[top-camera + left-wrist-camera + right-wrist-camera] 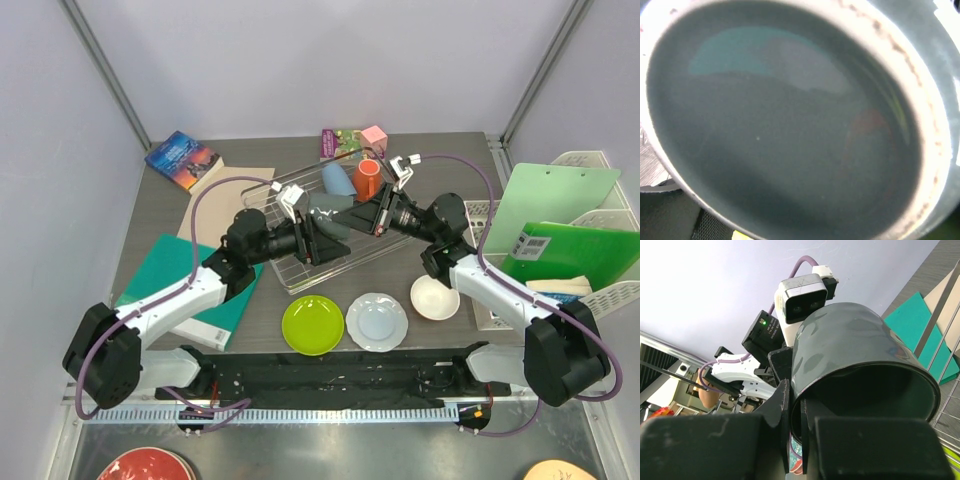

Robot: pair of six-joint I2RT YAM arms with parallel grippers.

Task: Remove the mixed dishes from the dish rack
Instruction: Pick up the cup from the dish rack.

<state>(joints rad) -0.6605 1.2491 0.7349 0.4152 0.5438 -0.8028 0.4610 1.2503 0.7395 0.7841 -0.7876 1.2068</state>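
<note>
Two arms meet over the dish rack at the far middle of the table, with the dark grey mug held in the air between them. The right gripper is clamped on the mug's wall, one finger inside the mouth and one outside, as the right wrist view shows. The left gripper sits at the mug's left end. Its jaws have not yet closed on it, and its own camera is filled by a dark round face, probably the mug's base.

The mug lies on its side, its long axis running left to right along the line joining the two grippers. A handover would therefore turn on the left gripper taking that left end.

Counted: two mugs, the grey one and an orange mug. The orange mug stands in the rack beside one light blue cup. One lime-green plate, one pale blue-white plate and one white bowl sit on the table, nearer than the rack.
</note>
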